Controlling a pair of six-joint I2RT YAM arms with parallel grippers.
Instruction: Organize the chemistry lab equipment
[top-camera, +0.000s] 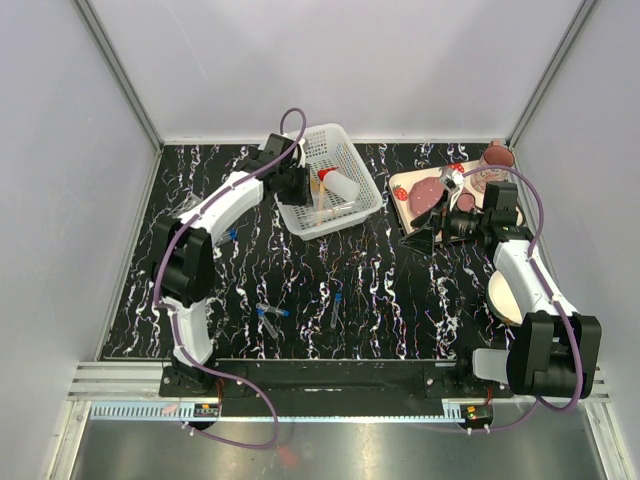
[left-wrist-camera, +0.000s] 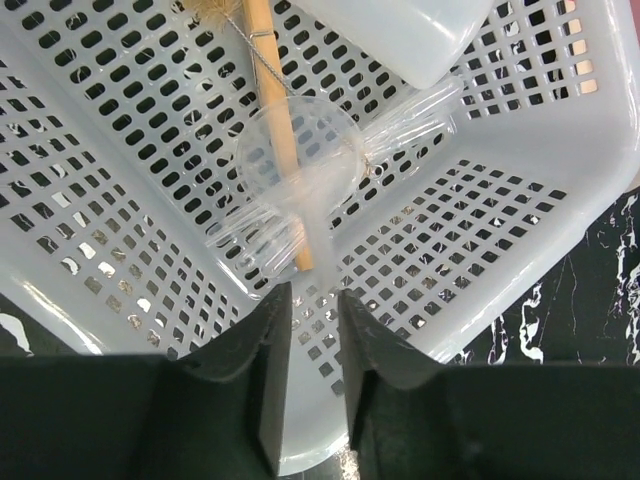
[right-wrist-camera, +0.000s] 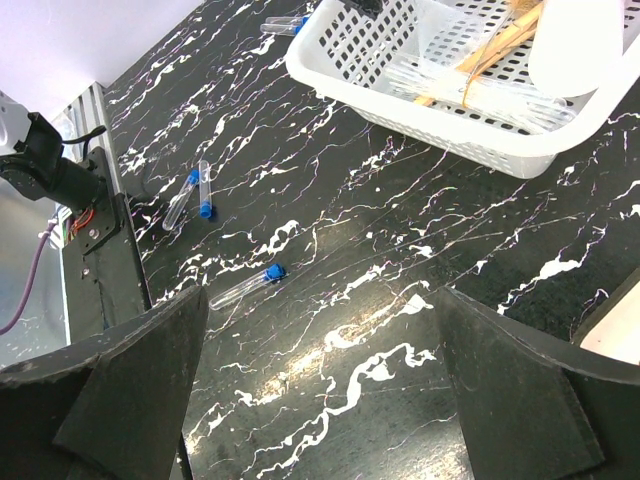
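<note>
My left end effector (left-wrist-camera: 315, 292) hangs narrowly parted and empty over the basket (left-wrist-camera: 530, 240) holding the clear funnel (left-wrist-camera: 330, 165), while my right end effector (right-wrist-camera: 320, 300), spread wide, faces a blue-capped tube (right-wrist-camera: 248, 287) on the surface outside the basket, probably light and slippery, best pinched mid-barrel.

On the black marbled counter (top-camera: 400, 300), the white perforated plastic basket (top-camera: 352, 158) sits at twelve o'clock, holding the translucent red-capped squeeze bottle (top-camera: 340, 185) and the clear plastic funnel (left-wrist-camera: 325, 140). Small clear blue-capped tubes (top-camera: 272, 312) lie at six o'clock, and the strawberry-print tray (top-camera: 400, 186) at two.
</note>
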